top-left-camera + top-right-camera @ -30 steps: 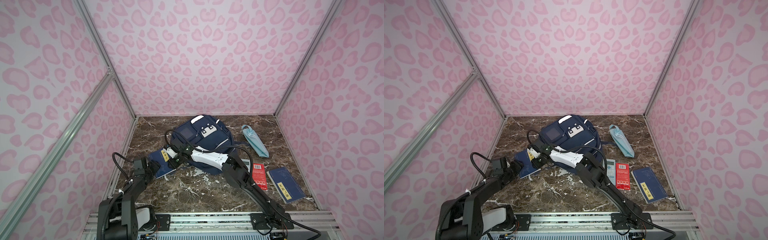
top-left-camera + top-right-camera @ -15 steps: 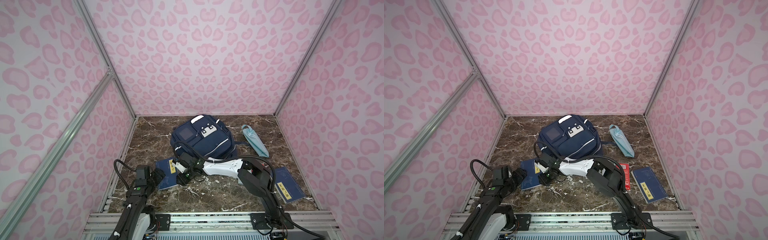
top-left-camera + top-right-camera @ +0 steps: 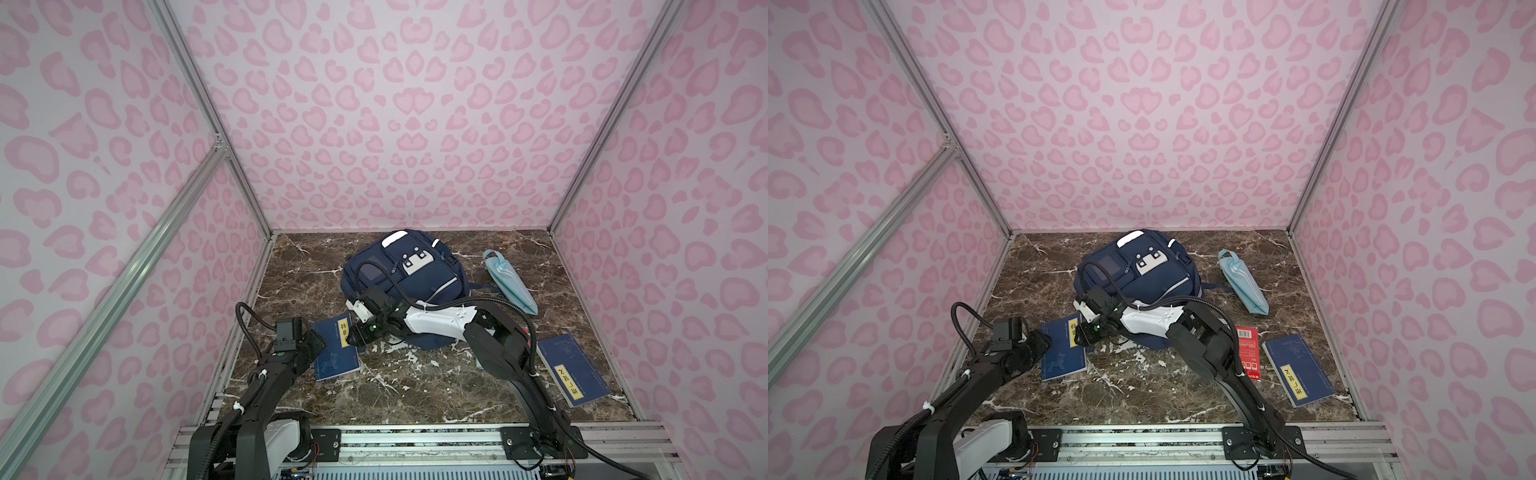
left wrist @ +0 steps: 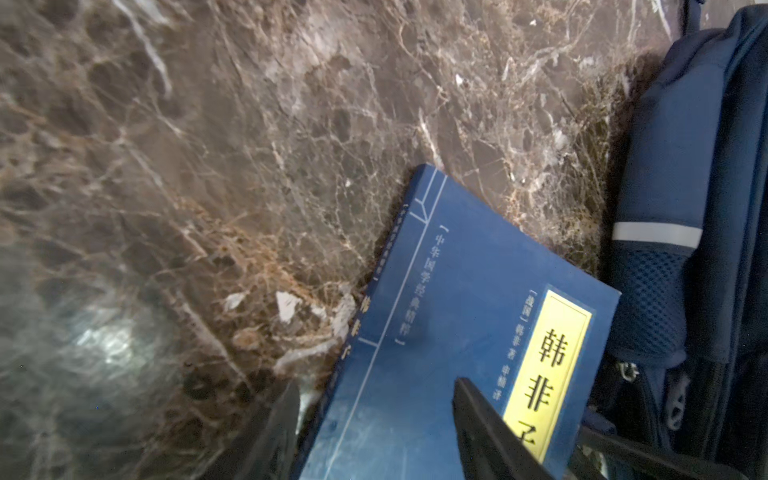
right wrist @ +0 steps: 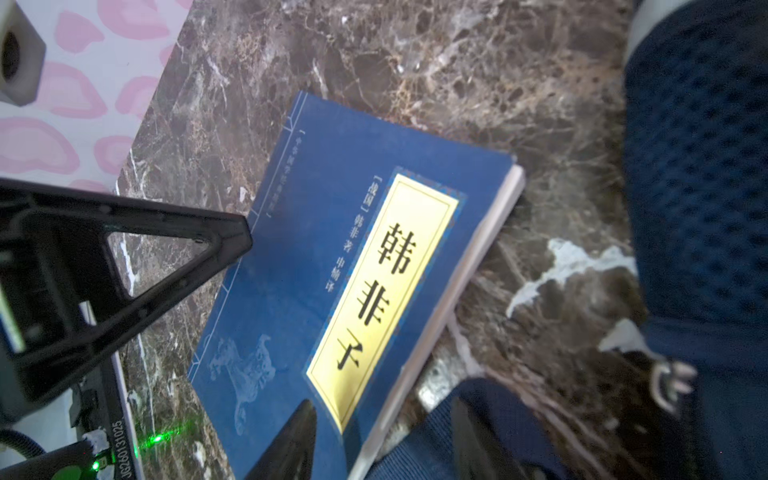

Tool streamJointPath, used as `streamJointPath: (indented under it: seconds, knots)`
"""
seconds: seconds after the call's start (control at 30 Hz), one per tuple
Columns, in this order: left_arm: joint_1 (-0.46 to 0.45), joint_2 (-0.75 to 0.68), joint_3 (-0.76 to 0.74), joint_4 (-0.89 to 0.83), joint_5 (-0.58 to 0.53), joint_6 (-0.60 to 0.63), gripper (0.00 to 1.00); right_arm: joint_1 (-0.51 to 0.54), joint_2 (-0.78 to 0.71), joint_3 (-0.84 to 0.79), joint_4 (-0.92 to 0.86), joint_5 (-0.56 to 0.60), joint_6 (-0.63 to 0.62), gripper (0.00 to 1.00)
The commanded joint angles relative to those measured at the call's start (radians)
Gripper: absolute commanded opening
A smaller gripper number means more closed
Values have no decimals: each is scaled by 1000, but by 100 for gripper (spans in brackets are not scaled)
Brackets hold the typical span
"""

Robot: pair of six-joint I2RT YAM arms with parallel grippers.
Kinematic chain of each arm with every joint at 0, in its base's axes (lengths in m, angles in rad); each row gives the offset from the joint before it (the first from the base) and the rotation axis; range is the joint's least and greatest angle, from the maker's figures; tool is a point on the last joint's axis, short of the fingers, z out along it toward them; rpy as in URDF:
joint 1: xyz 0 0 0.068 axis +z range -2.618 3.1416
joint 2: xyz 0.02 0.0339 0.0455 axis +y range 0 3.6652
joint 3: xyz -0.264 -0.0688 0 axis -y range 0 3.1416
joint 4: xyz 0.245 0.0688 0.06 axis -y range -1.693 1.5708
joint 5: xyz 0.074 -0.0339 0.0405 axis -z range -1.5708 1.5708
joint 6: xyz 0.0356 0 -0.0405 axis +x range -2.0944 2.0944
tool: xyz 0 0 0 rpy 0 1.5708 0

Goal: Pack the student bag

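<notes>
While the student bag [image 3: 419,276] lies front-up at the back-centre of the marble table [image 3: 399,390], both grippers hover over the blue book [image 3: 336,353] beside its near-left corner. The left gripper [image 4: 374,388] has its fingers apart, straddling the book's edge; the right gripper [image 5: 382,405] has its fingers apart over the book's corner.

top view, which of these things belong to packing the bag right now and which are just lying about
In the job:
- bag
- near book
- left gripper and right gripper, both open at that book

Lying about for now, probably to be packed later:
- far book
- red booklet
- pouch
</notes>
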Motion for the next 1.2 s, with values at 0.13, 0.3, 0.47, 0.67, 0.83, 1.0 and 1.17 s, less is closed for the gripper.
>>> streamJointPath:
  seconds: [0.13,0.3,0.47,0.67,0.83,1.0,1.17]
  knots:
    - [1,-6,-26,59,7,11,60,-6,17,-66,102,-87,170,48]
    - [1,0,-35,69,31,7,59,-2,27,-32,105,-106,174,41]
    - [1,-8,-36,67,38,5,57,12,28,-10,60,-65,156,33]
    - [-3,-23,-49,75,42,-5,57,10,51,-14,77,-73,192,21]
    - [-4,-48,-62,66,34,-2,57,10,36,-20,92,-65,191,2]
    - [-4,-49,-62,64,30,-1,57,1,-28,-67,170,-107,195,0]
    - [-4,-56,-70,98,64,8,64,-28,-146,-196,306,-148,230,0]
